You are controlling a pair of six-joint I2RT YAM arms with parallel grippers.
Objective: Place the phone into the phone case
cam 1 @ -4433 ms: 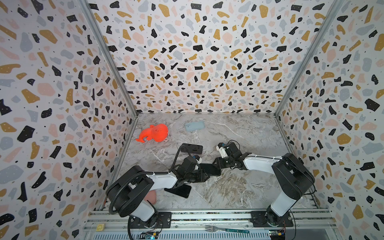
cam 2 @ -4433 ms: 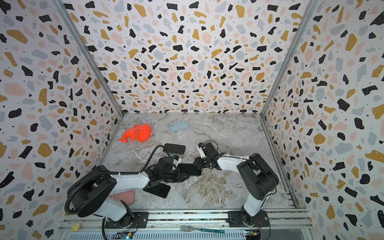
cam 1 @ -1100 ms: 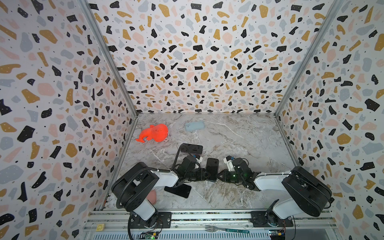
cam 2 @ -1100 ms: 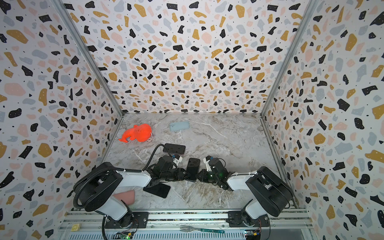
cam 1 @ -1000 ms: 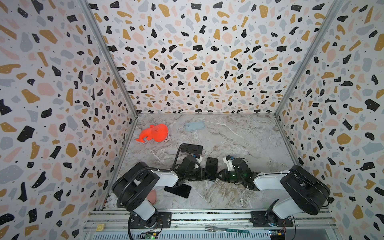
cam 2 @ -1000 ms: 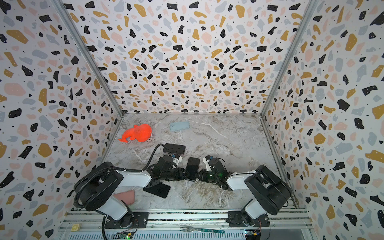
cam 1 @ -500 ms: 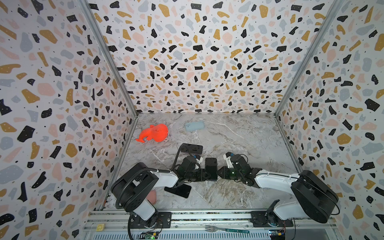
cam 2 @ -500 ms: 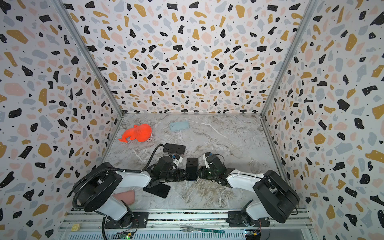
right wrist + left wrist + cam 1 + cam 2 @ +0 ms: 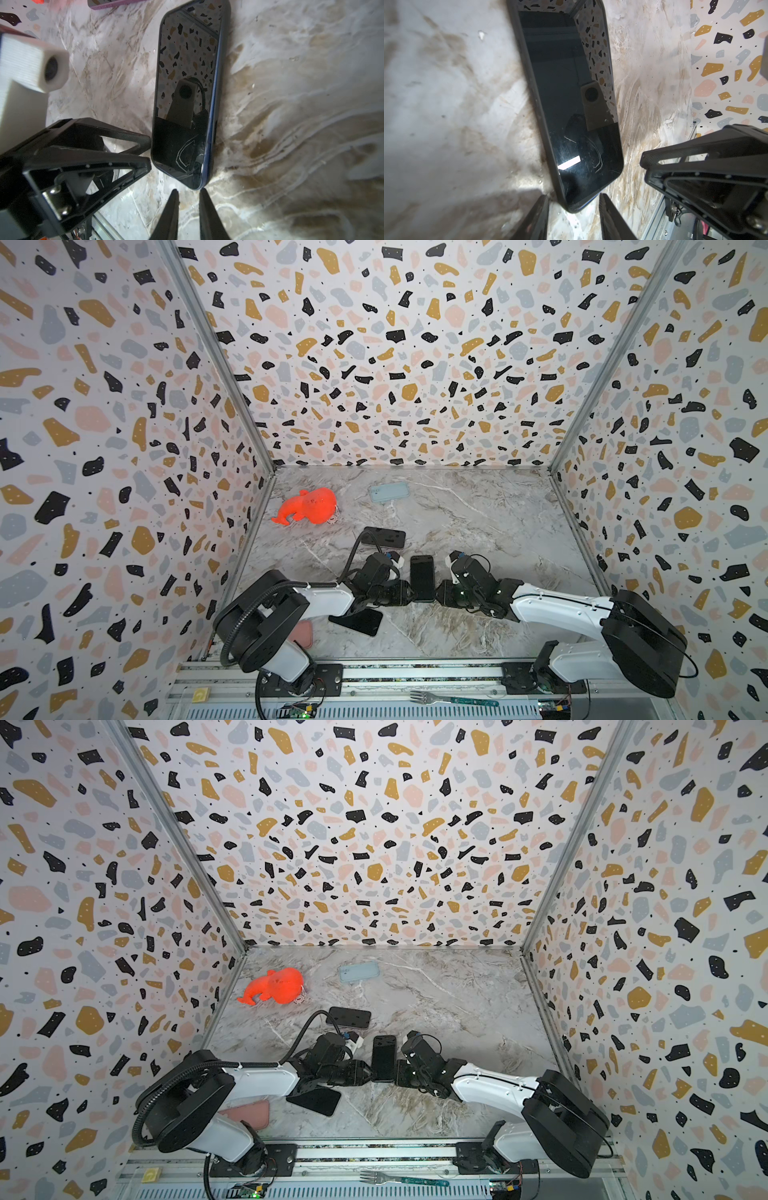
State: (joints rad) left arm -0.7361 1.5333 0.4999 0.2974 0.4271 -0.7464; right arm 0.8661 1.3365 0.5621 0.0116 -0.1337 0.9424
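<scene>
Black glass-fronted phone (image 9: 422,576) lies flat, screen up, on the marble desk (image 9: 498,522), long axis 12–6, between the two hands. Judging by the wrist views it's mostly in: the black soft-rimmed phone case (image 9: 529,83) wraps the 9 o'clock long side, but the phone's blue edge shows bare along the 3 o'clock side, so I'd say that side isn't seated yet. Remaining: press that edge and the near corner home. Pose: left hand (image 9: 573,209) low at the phone's 7 o'clock corner, fingers moderately apart, straddling the corner, no clamp that I can see; right hand (image 9: 188,197) low at the 5 o'clock corner, fingers narrow, nothing between them, tips just short of the phone
</scene>
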